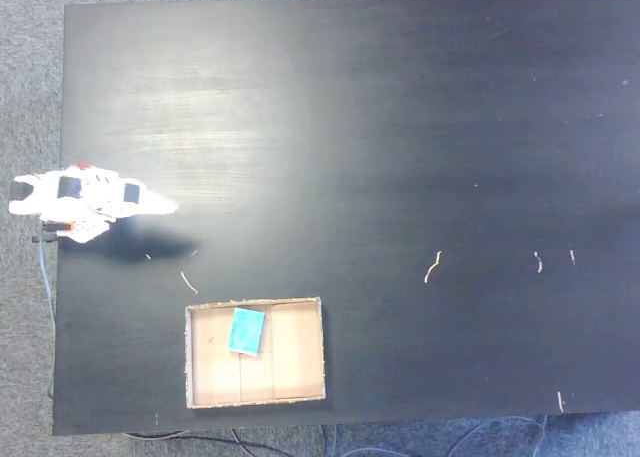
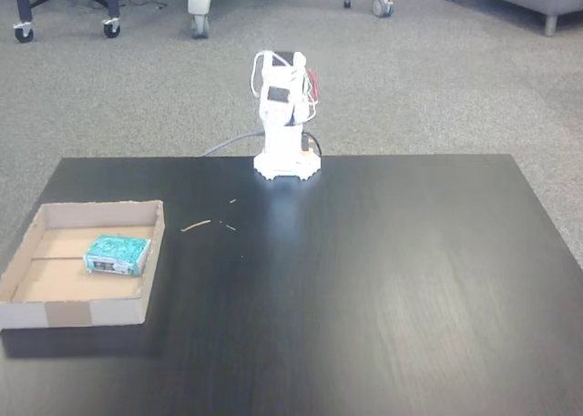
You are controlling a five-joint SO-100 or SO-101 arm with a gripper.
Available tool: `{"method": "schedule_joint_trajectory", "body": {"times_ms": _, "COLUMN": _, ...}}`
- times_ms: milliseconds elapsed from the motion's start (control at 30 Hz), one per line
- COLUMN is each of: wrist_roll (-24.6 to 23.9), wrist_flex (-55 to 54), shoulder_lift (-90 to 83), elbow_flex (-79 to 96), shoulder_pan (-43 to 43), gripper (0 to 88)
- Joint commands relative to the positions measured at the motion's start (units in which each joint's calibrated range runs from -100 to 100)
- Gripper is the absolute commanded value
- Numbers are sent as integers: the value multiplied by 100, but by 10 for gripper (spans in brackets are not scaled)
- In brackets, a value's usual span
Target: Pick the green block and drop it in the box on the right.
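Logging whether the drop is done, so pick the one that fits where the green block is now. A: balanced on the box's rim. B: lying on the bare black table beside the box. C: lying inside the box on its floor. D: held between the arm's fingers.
C: in both fixed views the green block lies on the floor of the box, within its rim, and the folded arm stands apart.
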Motion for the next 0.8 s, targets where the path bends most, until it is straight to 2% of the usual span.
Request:
{"method": "schedule_joint_trajectory", "body": {"times_ms": 0, "wrist_roll": -39, "wrist_flex": -710, "shoulder_lift": -47, "elbow_flex": 907, "shoulder_pan": -278, "gripper": 45}}
{"method": "schedule_joint_trajectory", "body": {"times_ms": 67, "wrist_roll": -117, "wrist_flex": -1057, "shoulder_lift": -47, "elbow_flex": 1324, "shoulder_pan": -309, "gripper": 46}}
{"method": "schedule_joint_trajectory", "body": {"times_ms": 133, "wrist_roll": -225, "wrist_flex": -1478, "shoulder_lift": -47, "elbow_flex": 1787, "shoulder_pan": -301, "gripper": 1}}
{"method": "schedule_joint_trajectory", "body": {"times_ms": 200, "wrist_roll": -171, "wrist_flex": -2106, "shoulder_lift": -47, "elbow_flex": 2376, "shoulder_pan": -385, "gripper": 1}}
{"method": "schedule_joint_trajectory", "body": {"times_ms": 467, "wrist_roll": 39, "wrist_flex": -1272, "shoulder_lift": -64, "elbow_flex": 2394, "shoulder_pan": -738, "gripper": 1}}
{"method": "schedule_joint_trajectory", "body": {"times_ms": 767, "wrist_roll": 24, "wrist_flex": -1272, "shoulder_lift": -64, "elbow_flex": 2394, "shoulder_pan": -692, "gripper": 1}}
